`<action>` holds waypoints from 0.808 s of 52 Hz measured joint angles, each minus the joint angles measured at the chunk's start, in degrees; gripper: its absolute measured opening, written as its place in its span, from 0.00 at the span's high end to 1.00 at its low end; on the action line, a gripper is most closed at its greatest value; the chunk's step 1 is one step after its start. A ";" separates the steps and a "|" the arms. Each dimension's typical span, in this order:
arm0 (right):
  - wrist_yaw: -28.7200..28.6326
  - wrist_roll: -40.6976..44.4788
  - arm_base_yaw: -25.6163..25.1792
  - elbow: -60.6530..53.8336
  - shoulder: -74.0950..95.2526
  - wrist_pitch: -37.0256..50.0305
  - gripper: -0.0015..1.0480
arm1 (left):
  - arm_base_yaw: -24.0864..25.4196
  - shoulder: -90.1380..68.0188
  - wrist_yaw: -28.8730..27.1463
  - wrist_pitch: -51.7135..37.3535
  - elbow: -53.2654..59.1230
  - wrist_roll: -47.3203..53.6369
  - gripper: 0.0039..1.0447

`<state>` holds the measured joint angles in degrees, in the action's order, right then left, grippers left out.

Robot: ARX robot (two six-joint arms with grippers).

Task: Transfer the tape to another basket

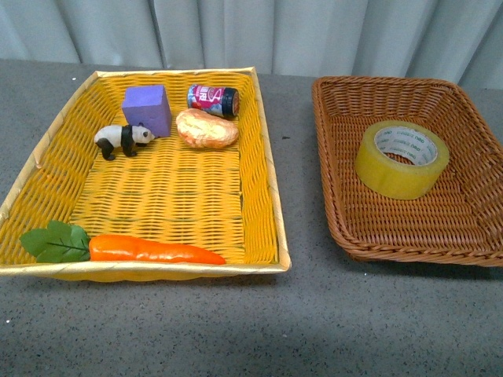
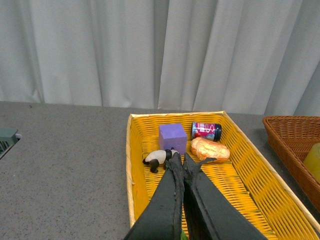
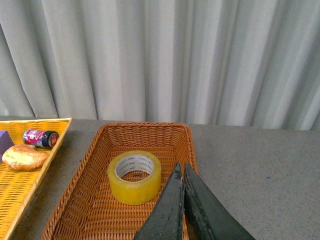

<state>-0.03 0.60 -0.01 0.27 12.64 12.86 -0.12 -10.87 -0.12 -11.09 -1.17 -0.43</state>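
Observation:
The yellow tape roll lies flat in the brown wicker basket at the right of the front view. It also shows in the right wrist view, in the same basket. My right gripper is shut and empty, raised over the basket's edge beside the tape. My left gripper is shut and empty, raised above the bright yellow basket, near the toy panda. A sliver of the tape shows at the left wrist view's edge. Neither arm shows in the front view.
The yellow basket holds a purple block, a toy panda, a small can, a bread roll and a carrot. Both baskets sit on a grey table. A curtain hangs behind.

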 joint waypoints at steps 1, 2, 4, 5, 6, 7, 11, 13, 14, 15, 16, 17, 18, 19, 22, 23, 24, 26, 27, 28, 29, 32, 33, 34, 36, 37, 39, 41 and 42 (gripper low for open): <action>0.00 0.00 0.00 0.00 -0.28 -0.33 0.99 | 0.00 0.26 0.00 0.26 0.00 0.00 0.97; 0.00 0.00 0.00 0.00 -0.59 -0.61 0.99 | 0.00 0.39 0.00 0.37 0.00 0.00 0.97; 0.00 0.00 0.00 0.00 -1.03 -1.05 0.99 | 0.00 0.90 0.00 0.90 0.00 0.00 0.97; 0.00 0.00 0.00 0.00 -1.31 -1.31 0.99 | 0.00 1.88 -0.02 1.90 0.00 0.00 0.97; -0.02 0.00 0.00 0.00 -1.60 -1.57 0.99 | 0.00 3.43 -0.07 4.02 0.00 0.00 0.97; -0.02 0.00 0.00 0.00 -1.99 -1.95 0.99 | 0.00 5.88 0.13 7.58 0.00 0.00 0.97; 0.00 0.00 0.00 0.04 -5.49 -6.47 0.99 | 0.00 10.34 0.15 10.75 0.00 0.04 0.97; -0.15 0.02 0.00 0.04 -9.92 -11.93 0.99 | 0.00 10.54 0.13 10.86 0.00 0.04 0.97; -0.09 0.00 0.00 0.04 -10.99 -12.33 0.99 | 0.00 10.54 0.09 10.93 0.00 0.04 0.97; -0.11 0.00 0.00 0.04 -12.00 -12.46 0.99 | 0.00 10.54 0.09 10.97 0.00 0.04 0.97; -0.11 0.00 0.00 0.04 -12.28 -12.52 0.99 | 0.00 10.54 0.13 10.99 0.00 0.04 0.97; -0.11 0.00 0.00 0.04 -12.31 -12.63 0.99 | 0.00 10.58 0.13 10.99 0.00 0.04 0.97; -0.07 0.00 0.00 0.04 -12.31 -12.72 0.99 | 0.00 10.60 0.13 10.99 0.00 0.04 0.97; -0.04 0.00 0.00 0.04 -12.31 -12.74 0.99 | 0.00 10.60 0.11 10.99 0.00 0.04 0.97; -0.07 0.00 0.00 0.04 -12.33 -12.74 0.99 | 0.00 10.62 0.13 11.02 0.00 -0.02 0.96; -0.07 0.00 0.00 0.04 -12.33 -12.74 0.99 | 0.00 10.62 0.13 11.02 0.00 0.02 0.94; -0.07 0.04 0.00 0.04 -12.33 -12.74 0.98 | 0.00 10.62 0.13 11.02 0.00 0.02 0.92; -0.07 0.02 0.00 0.04 -12.33 -12.76 0.94 | 0.00 10.62 0.11 11.02 0.00 0.02 0.85; -0.07 0.02 0.00 0.04 -12.33 -12.76 0.90 | 0.00 10.62 0.11 11.02 0.00 0.02 0.81; -0.07 0.00 0.00 0.04 -12.33 -12.76 0.87 | 0.00 10.62 0.11 11.02 0.00 0.02 0.78; -0.07 0.02 0.00 0.04 -12.33 -12.76 0.84 | 0.00 10.62 0.11 11.02 0.00 0.02 0.76; -0.07 0.02 0.00 0.04 -12.33 -12.76 0.75 | 0.00 10.62 0.11 11.02 0.00 0.02 0.66; -0.07 0.02 0.00 0.04 -12.33 -12.76 0.72 | 0.00 10.62 0.11 11.02 0.00 0.02 0.64; -0.07 0.02 0.00 0.04 -12.33 -12.76 0.70 | 0.00 10.62 0.11 11.02 0.00 0.02 0.61; -0.07 0.02 0.00 0.04 -12.33 -12.76 0.63 | 0.00 10.62 0.11 11.02 0.00 0.02 0.54; -0.07 0.02 0.00 0.04 -12.33 -12.76 0.60 | 0.00 10.62 0.11 11.02 0.00 0.02 0.52; -0.07 0.02 0.00 0.04 -12.33 -12.76 0.55 | 0.00 10.62 0.13 11.02 0.00 0.02 0.45; -0.04 0.02 0.00 0.04 -12.33 -12.76 0.48 | 0.00 10.62 0.13 11.02 0.00 0.02 0.38; -0.07 0.00 0.00 0.04 -12.33 -12.76 0.45 | 0.00 10.62 0.13 11.02 0.00 0.02 0.37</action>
<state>-0.10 0.60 -0.01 0.32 0.32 0.10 -0.12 -0.25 0.01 -0.08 -1.17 -0.40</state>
